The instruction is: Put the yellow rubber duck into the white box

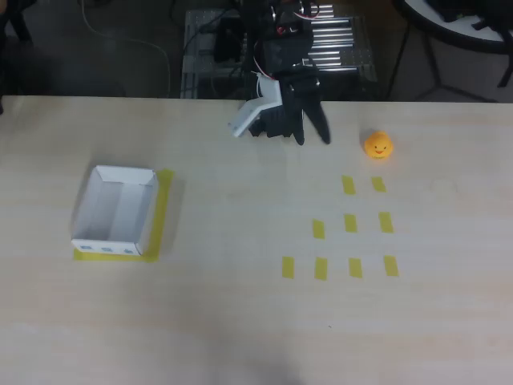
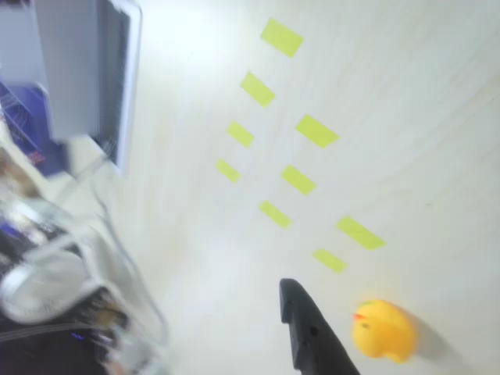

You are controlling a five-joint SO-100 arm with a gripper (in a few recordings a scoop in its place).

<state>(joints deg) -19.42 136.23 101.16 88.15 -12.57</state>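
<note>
End effector point(image 1: 313, 138) released, just left of the yellow rubber duck point(image 1: 377, 146), lining up; white box point(image 1: 117, 210) waits far left.

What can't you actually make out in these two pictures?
- Second finger, wrist view: cut off; one black finger shows beside the yellow rubber duck.
- White box, overhead view: blue marks too small to read.
</note>
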